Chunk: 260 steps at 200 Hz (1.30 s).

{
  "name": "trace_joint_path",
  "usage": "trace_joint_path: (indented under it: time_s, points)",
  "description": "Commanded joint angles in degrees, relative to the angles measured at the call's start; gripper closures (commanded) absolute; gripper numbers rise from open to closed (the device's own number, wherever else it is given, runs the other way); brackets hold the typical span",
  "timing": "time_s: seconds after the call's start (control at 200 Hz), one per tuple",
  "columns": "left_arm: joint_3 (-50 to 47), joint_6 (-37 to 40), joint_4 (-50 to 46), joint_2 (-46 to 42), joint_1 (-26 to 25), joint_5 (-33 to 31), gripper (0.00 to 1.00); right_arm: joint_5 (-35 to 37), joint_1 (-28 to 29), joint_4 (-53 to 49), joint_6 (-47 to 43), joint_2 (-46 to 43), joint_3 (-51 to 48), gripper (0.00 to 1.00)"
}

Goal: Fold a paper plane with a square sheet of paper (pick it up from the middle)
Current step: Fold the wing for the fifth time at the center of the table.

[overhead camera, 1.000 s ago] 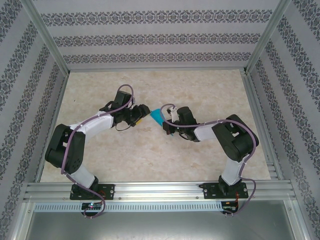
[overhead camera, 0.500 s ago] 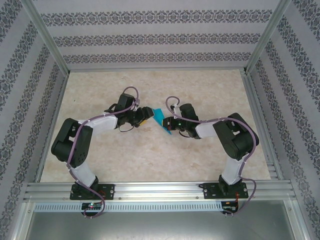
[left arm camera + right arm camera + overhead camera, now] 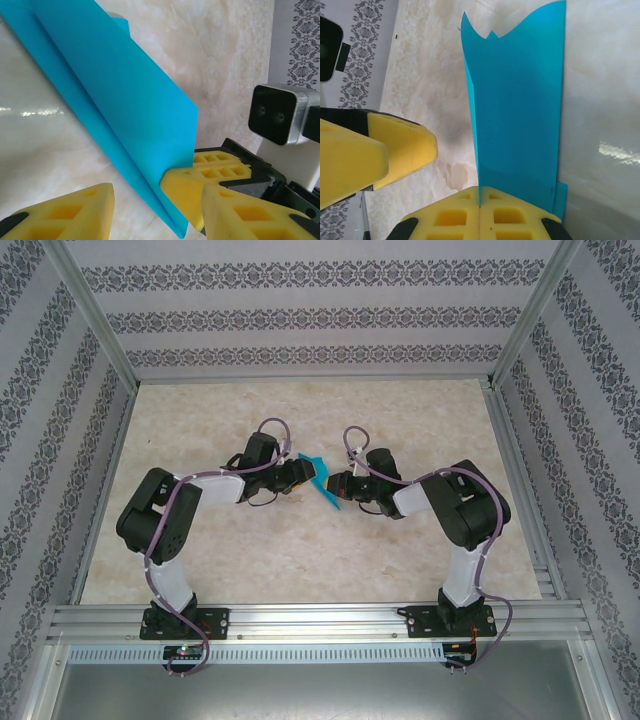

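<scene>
paper plane point(image 3: 325, 492): turquoise-blue paper folded lengthwise into a long narrow layered strip, standing on edge; one end ragged with small notches in the right wrist view point(image 3: 520, 100).
plane location: over the middle of the table, between the two gripper tips; couldn't tell whether it touched the tabletop.
right gripper point(image 3: 480, 192): clenched on the plane's near end, yellow pads pressed flat together with the blue layers pinched between them; a small flap of paper stuck out past the pads on one side.
left gripper point(image 3: 298, 476): jaws apart, nothing held.
left fingers point(image 3: 70, 212): yellow foam pads with a clear gap; in the left wrist view the plane's lower corner sat in that gap, not touching the left-hand pad.
cross-check: in the right wrist view the left pads point(image 3: 402, 145) sat just beside the plane, apart from it.
arms: both reached inward from their bases, tips facing each other, close together.
right wrist camera point(image 3: 277, 115): visible from the left wrist, just behind the clamped pads.
table point(image 3: 420, 420): beige marble-pattern top.
walls point(image 3: 300, 320): striped ornamental wallpaper, aluminium frame rails.
</scene>
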Motion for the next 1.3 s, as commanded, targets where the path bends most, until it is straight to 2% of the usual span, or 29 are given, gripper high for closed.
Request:
trace_joint_path:
  time_s: [0.0,0.525,0.784,1.064,1.294]
  points:
    - [-0.23,1.95,4.78,1.57,-0.68,1.20,0.52,-1.78,-0.77,3.99,2.94,1.16,-0.83,1.00]
    - [2.55,2.52,6.66,5.87,-1.46,3.00,0.57,-4.01,-2.78,9.41,7.80,4.69,-2.44,1.00]
    - [3.90,2.37,8.16,7.54,-1.76,4.97,0.58,-4.42,-3.09,8.04,7.84,5.39,-1.82,1.00]
    - [5.54,2.39,8.45,9.62,-2.23,5.38,0.68,-4.07,-3.20,3.58,7.29,5.62,-1.30,1.00]
    - [5.89,2.56,8.45,10.87,-2.27,5.10,0.71,-3.89,-3.28,1.82,6.70,5.92,-0.87,1.00]
